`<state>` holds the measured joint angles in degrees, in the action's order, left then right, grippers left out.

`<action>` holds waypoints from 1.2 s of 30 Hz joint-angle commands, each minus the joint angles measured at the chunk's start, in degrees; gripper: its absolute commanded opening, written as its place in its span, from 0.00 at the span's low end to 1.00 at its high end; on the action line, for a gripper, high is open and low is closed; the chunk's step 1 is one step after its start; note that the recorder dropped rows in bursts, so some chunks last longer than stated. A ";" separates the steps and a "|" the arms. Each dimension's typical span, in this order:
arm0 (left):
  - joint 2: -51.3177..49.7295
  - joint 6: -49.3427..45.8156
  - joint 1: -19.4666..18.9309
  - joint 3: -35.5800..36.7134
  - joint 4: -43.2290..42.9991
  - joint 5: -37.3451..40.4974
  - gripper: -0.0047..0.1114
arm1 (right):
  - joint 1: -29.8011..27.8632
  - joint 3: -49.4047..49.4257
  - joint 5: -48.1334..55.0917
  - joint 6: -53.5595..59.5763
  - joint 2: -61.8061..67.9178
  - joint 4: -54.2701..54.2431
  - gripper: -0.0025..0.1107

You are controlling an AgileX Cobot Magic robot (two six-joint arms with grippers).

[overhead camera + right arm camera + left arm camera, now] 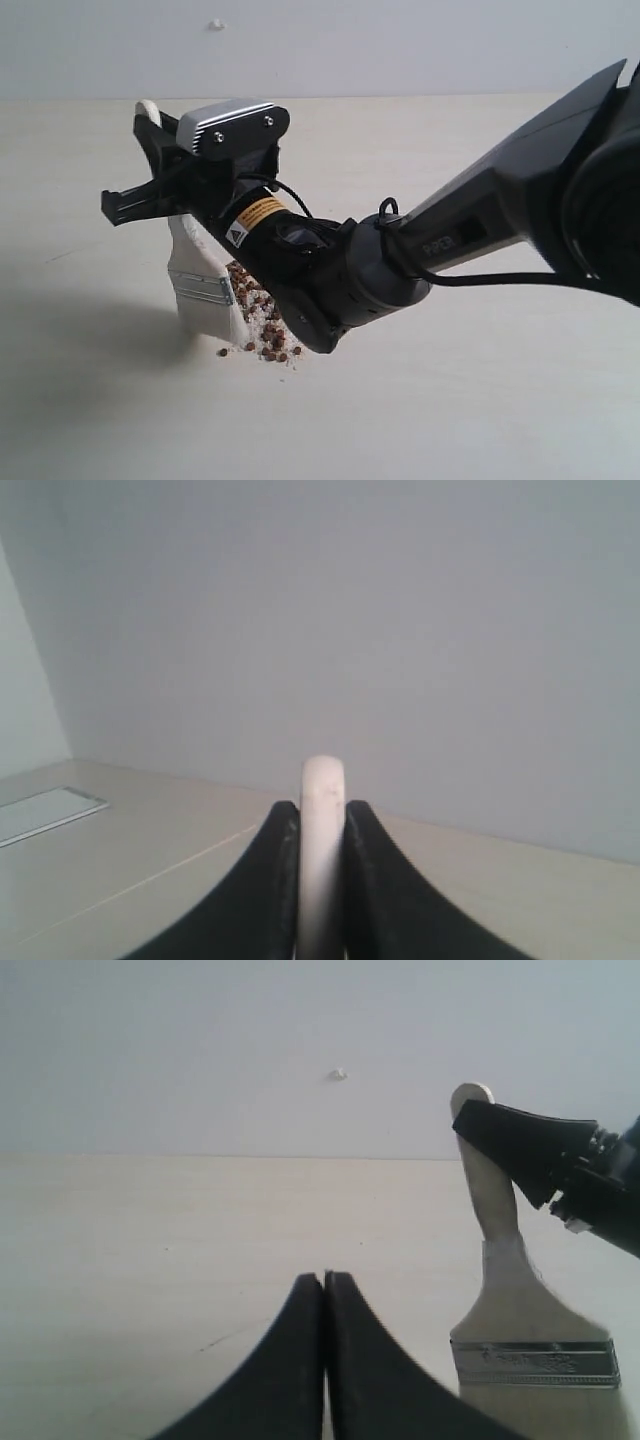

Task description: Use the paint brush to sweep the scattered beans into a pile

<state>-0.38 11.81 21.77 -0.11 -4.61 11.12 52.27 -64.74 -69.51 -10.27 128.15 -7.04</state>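
Note:
The paint brush (pixel 203 280) stands nearly upright on the table, bristles down, its silver ferrule (pixel 202 287) facing the exterior camera. My right gripper (pixel 150 150) is shut on the pale wooden handle (pixel 322 830), whose rounded end sticks up between the fingers. The reddish-brown beans (pixel 262 318), mixed with pale crumbs, lie gathered right beside the bristles and partly under the right arm. My left gripper (pixel 325 1278) is shut on nothing, well above the table; it does not show in the exterior view. From it the paint brush (pixel 520 1330) appears close by.
The pale table (pixel 480 400) spreads all around, ending at a light wall (pixel 400 40) with a small white mark (pixel 216 24). The black right arm (pixel 480 230) reaches in from the right across the middle. A pale flat panel (pixel 40 812) lies on the surface.

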 commanded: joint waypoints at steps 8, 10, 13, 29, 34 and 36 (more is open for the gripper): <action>0.16 -0.10 -0.14 0.11 0.33 -0.13 0.04 | 5.84 -0.26 -0.45 -0.40 -1.46 4.20 0.02; 0.16 -0.10 -0.14 0.11 0.33 -0.13 0.04 | 7.38 -0.26 1.94 -0.15 -1.46 -1.76 0.02; 0.16 -0.10 -0.14 0.11 0.33 -0.13 0.04 | 8.97 -0.26 5.59 5.94 -1.46 -15.75 0.02; 0.16 -0.10 -0.14 0.11 0.33 -0.13 0.04 | 9.23 -0.26 1.61 27.22 -1.46 -38.36 0.02; 0.16 -0.10 -0.14 0.11 0.33 -0.13 0.04 | 9.23 -0.26 -0.45 28.59 -1.46 -35.58 0.02; 0.16 -0.10 -0.14 0.11 0.33 -0.13 0.04 | 9.23 -0.26 -0.45 28.11 -1.46 -34.24 0.02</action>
<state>-0.38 11.81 21.77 -0.11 -4.61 11.12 61.43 -64.87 -68.77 17.24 127.40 -43.21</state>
